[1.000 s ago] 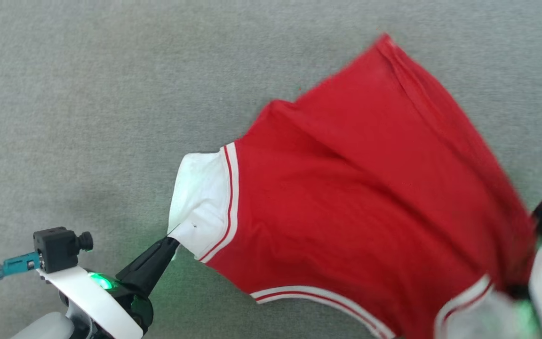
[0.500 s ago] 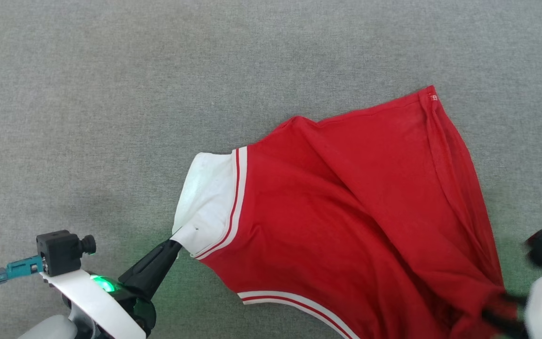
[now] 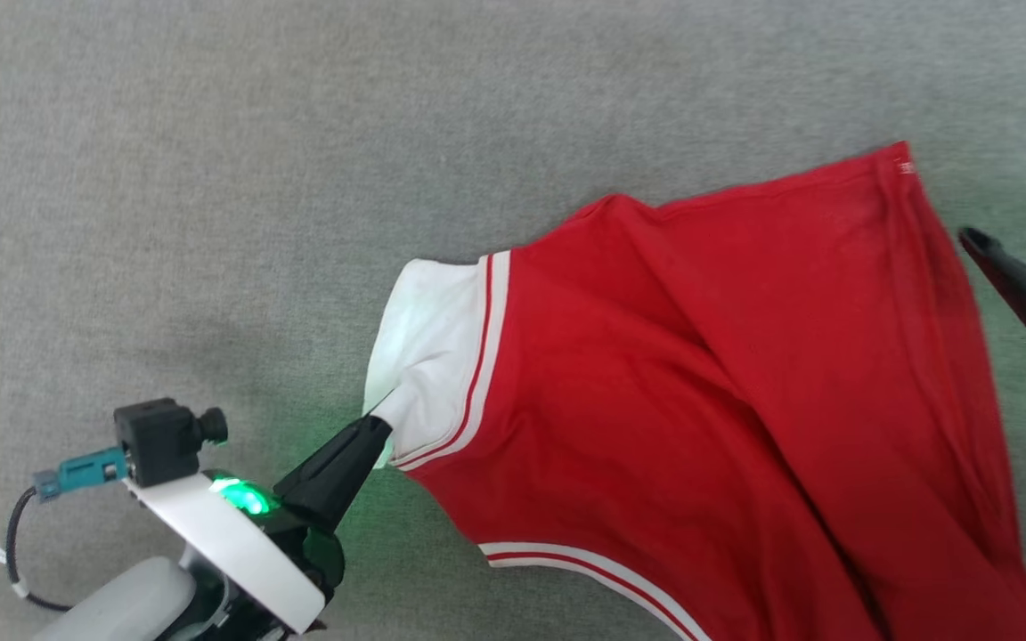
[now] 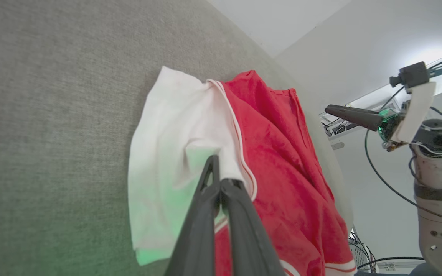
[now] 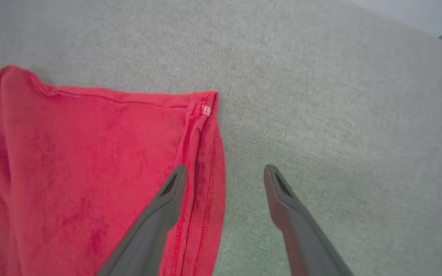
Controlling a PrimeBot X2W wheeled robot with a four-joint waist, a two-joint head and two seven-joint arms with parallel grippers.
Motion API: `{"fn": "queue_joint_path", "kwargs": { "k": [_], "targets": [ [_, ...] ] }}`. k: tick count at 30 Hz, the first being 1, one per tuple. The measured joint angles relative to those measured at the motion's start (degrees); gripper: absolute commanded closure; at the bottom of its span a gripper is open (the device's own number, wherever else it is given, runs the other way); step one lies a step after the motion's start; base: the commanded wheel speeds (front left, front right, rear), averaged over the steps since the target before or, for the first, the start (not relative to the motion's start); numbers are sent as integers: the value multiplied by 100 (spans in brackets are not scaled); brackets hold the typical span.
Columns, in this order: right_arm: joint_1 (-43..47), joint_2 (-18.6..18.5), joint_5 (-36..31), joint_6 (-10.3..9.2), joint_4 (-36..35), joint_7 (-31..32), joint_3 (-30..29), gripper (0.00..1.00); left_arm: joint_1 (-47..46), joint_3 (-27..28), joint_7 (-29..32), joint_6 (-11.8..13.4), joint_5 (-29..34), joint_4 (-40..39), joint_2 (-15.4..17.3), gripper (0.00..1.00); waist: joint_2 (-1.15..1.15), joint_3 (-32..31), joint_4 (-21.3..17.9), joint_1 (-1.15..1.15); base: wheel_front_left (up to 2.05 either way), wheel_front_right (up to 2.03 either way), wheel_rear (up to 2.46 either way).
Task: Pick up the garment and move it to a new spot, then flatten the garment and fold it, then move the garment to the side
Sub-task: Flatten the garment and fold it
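The shirt [image 3: 700, 401] is lying spread on a gray fabric surface [image 3: 210, 178], sitting right of the middle and running off the near edge of the head view. Its plain red body is showing, with long creases fanning from the near right side toward the far edge. One white short sleeve [image 3: 428, 347] is pointing left, joined to the red cloth by a white and red striped band. A second striped band [image 3: 584, 570] is curving along the near side of the red cloth.

The left gripper [image 3: 378, 429] is reaching in from the near left, with its two dark fingers pressed together and pinching the near edge of the white sleeve. The cloth is bunching into a small peak at the fingertips. A green light is glowing on that wrist and tinting the sleeve and the surface beside it.

The right gripper [image 3: 1010, 223] is hanging at the far right, just beside the shirt's right edge and near its far right corner. Its fingers are standing wide apart and gripping nothing. In the right wrist view, one finger [image 5: 159, 214] is lying over the stitched side seam and the other over bare gray surface; whether either is touching, I cannot tell.
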Motion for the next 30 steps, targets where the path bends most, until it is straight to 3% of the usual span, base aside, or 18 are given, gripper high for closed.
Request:
{"fn": "queue_joint_path", "kwargs": {
  "k": [7,11,12,13,14,21,30],
  "targets": [
    [-713,-88,-286,0,1187,-104,843,0,-217,-168,0,0,0,69,-197,100,0,256,299,0,0,0,0],
    [-824,-205,-216,-2,1406,-31,1094,0,-263,-165,0,0,-1,130,-271,100,0,312,408,0,0,0,0],
    [-837,-232,-178,-2,1433,-33,1123,55,-261,-168,0,0,-1,151,-294,100,0,301,413,0,0,0,0],
    [-843,-237,-140,-2,1462,-63,1144,74,-262,-170,-1,0,-1,179,-316,100,0,279,413,0,0,0,0],
    [-845,-229,-119,-2,1517,-126,1162,100,-262,-174,0,0,4,225,-331,100,0,253,410,0,0,0,0],
    [-1340,98,-271,1,2164,-1137,1001,100,-1023,-107,1,0,121,779,-358,100,0,-1,303,0,0,0,0],
    [-3793,948,-1184,2,3523,-2486,220,100,-3786,547,259,0,-437,2085,-411,100,0,215,-82,0,0,0,0]
  ]
}}
